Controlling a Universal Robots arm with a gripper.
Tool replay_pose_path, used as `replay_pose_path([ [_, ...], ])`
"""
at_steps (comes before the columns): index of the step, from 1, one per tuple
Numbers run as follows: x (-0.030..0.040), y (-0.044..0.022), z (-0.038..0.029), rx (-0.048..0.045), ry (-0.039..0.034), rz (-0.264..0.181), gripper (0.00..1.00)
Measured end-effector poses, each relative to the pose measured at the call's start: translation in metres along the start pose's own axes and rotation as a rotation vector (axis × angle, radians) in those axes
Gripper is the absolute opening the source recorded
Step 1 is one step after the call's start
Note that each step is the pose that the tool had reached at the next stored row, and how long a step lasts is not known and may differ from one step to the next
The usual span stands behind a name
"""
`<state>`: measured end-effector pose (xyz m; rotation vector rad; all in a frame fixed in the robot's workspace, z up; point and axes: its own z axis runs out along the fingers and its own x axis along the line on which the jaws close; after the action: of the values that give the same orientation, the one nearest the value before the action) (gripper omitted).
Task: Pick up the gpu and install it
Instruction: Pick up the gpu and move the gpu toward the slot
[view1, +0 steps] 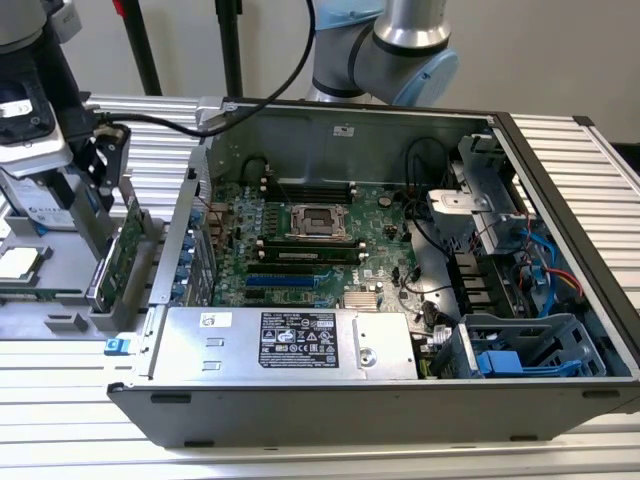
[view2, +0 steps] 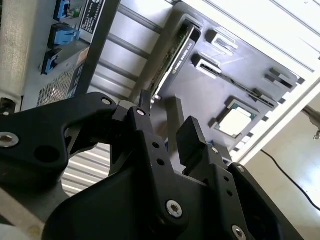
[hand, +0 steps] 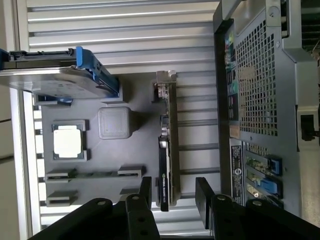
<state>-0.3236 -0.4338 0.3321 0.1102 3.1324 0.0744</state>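
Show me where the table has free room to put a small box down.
Free: the slats in front of the case, and the strip at the exterior view's right of it. A narrow bare lane runs between case and gpu. Crowded: the grey tray, where the open gripper hangs over the gpu.

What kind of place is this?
Likely a robotics lab for computer assembly: an open computer case on a slatted metal table, a robot arm behind it, a tray holding the gpu.
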Motion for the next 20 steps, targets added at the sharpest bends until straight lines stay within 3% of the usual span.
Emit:
replay_pose_path([
  [20, 0.0001, -0.0007, 0.0143, 0.0, 0.0008, 0.0, 1.0],
])
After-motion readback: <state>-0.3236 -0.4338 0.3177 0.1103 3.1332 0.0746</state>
